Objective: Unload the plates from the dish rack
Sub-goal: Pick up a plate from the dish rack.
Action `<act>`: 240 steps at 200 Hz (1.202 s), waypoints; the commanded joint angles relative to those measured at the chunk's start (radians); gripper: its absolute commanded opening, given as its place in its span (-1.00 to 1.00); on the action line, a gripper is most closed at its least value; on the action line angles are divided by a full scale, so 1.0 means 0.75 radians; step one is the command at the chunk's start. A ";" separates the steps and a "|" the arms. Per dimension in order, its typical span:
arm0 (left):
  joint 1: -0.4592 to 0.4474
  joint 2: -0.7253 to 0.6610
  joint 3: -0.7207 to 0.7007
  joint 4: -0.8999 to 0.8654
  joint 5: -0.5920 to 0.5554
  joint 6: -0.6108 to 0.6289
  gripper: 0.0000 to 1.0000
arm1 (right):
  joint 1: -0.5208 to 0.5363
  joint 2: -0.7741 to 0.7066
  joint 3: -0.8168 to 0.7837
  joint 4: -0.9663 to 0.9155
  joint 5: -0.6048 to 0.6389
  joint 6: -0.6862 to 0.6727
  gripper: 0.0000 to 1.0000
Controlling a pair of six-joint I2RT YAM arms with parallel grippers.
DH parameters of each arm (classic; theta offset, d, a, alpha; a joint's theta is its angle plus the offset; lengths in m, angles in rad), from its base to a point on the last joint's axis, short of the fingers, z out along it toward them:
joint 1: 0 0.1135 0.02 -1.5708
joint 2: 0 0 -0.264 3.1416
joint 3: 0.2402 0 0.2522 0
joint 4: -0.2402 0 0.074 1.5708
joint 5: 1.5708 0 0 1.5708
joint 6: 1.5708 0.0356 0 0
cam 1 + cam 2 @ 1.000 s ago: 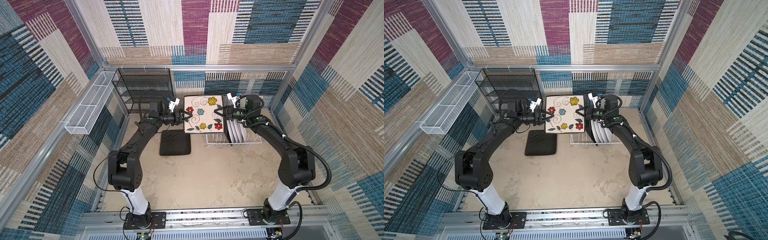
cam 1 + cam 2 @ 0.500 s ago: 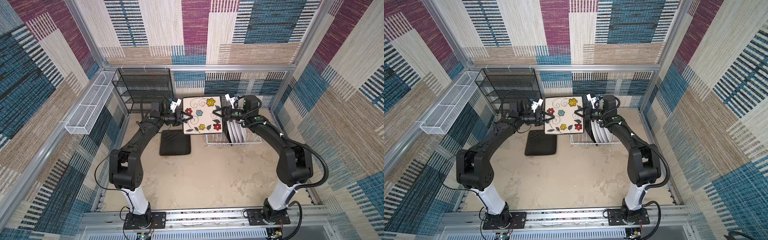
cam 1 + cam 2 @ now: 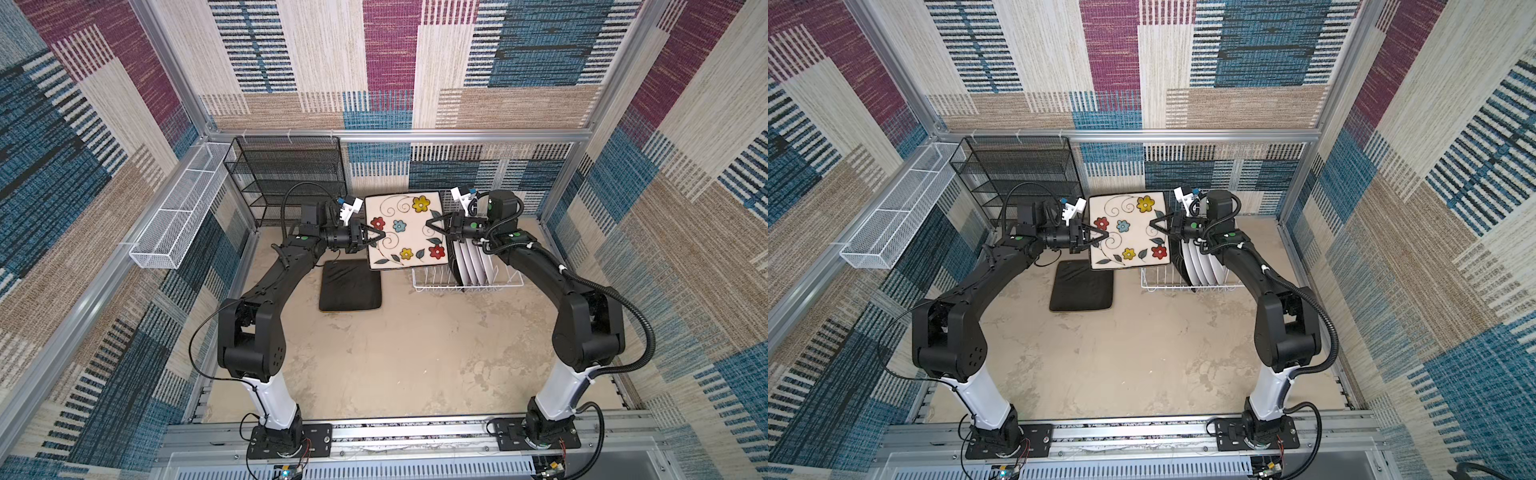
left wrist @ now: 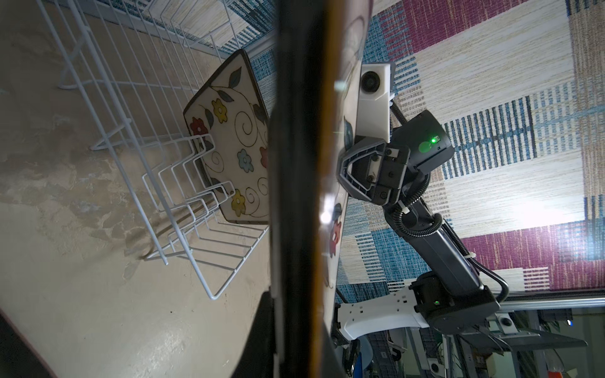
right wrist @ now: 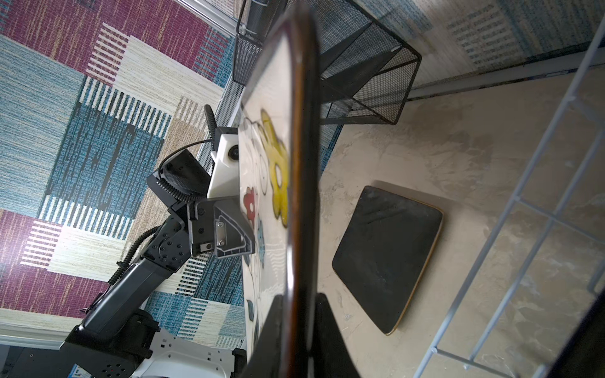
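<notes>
Right by me, the two arms stand on a metal rail [image 3: 415, 432]; past that comes the floor [image 3: 415, 353], sandy and blotchy; a bit further in, a black plate [image 3: 350, 286] lies flat on the floor with its dark back up; near it on the right sits the rack [image 3: 428, 279], made of white wire; in the rack some plates stand on edge in a row, a square flower plate [image 4: 229, 147] first and white plates [image 3: 473, 266] next to it.

Up in the air, over the gap between the black plate and the rack, is the held plate [image 3: 409, 239], flower side up; the left gripper [image 3: 380, 240] pinches its left edge and the right gripper [image 3: 428, 223] pinches its right edge; both are squeezed narrow on the rim, one finger on top and one below; both top views show the held plate [image 3: 1129, 232] caught this way.

At the very back, a black shelf [image 3: 286, 178] stands against the wall, left of the held plate; a long white basket [image 3: 174, 224] hangs on the left side; the walls [image 3: 395, 62] are patches of blue, purple and cream.
</notes>
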 commanded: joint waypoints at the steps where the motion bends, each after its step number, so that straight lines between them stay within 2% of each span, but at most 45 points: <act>1: 0.000 -0.013 -0.006 0.096 -0.037 -0.066 -1.00 | 0.008 -0.014 0.018 0.138 -0.022 -0.018 -0.56; 35: 0.003 -0.029 -0.006 0.115 -0.023 -0.088 -1.00 | 0.006 -0.031 0.010 0.155 0.019 -0.017 -0.39; 60: 0.009 -0.047 -0.007 0.123 -0.027 -0.095 -1.00 | 0.008 -0.046 0.006 0.152 0.050 -0.024 -0.16; 106: 0.019 -0.081 -0.022 0.172 -0.005 -0.132 -1.00 | 0.008 -0.122 -0.028 0.109 0.172 -0.100 0.43; 151: 0.033 -0.121 -0.009 0.096 -0.010 -0.077 -1.00 | 0.008 -0.274 -0.112 0.071 0.403 -0.293 0.82; 153: 0.034 -0.127 -0.008 0.087 -0.011 -0.073 -1.00 | 0.008 -0.282 -0.119 0.067 0.415 -0.303 0.93; 156: 0.035 -0.130 -0.005 0.070 -0.012 -0.058 -1.00 | 0.009 -0.292 -0.124 0.060 0.435 -0.318 0.99; 189: 0.057 -0.154 0.089 -0.243 -0.080 0.156 -1.00 | 0.010 -0.438 -0.220 0.016 0.619 -0.518 1.00; 240: 0.096 -0.158 0.278 -0.698 -0.206 0.453 -1.00 | 0.018 -0.575 -0.392 0.032 0.697 -0.725 0.99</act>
